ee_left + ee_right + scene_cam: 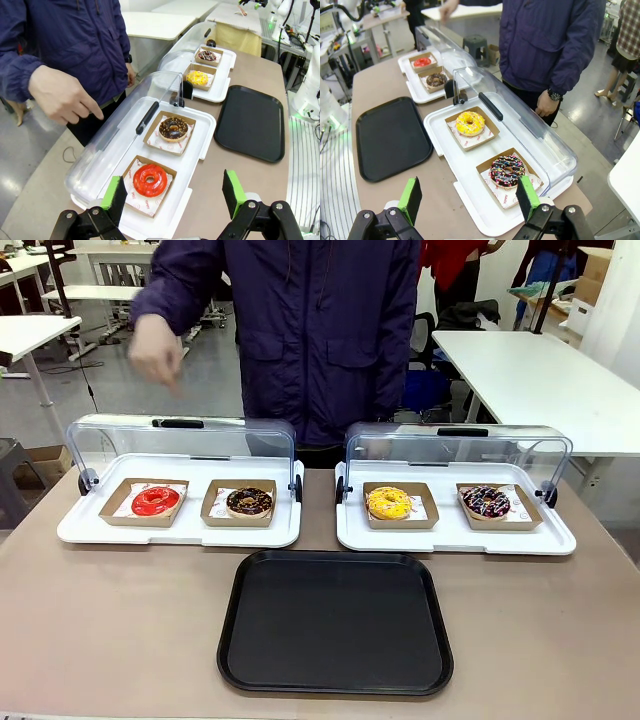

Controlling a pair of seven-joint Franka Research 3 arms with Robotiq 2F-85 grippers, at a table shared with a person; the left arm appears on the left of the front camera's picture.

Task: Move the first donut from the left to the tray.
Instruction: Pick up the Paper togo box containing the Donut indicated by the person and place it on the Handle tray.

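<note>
Gaping wide with nothing between its green pads, the left claw [175, 200] hangs above the near end of a white display tray [197, 156] whose clear lid [125, 125] is tipped back open. Just beyond the claw, the glossy red-glazed ring donut [149, 179] lies flat, hole facing up, in a shallow square brown cardboard tray [131, 172] lined with white paper; as a round ring it has no long axis of its own. It is leftmost in the row on the counter [120, 620], with a chocolate-brown donut [173, 128] in the next box. A person's hand [62, 97] is held over the lid, index finger aimed down. The large flat black rectangular plastic tray [252, 122] sits bare at mid-counter, its long axis running left to right along the counter. The right claw [469, 200] is equally wide open and holds nothing, poised above the second display tray, near a dark sprinkled donut [506, 171] and a yellow donut [470, 123].
</note>
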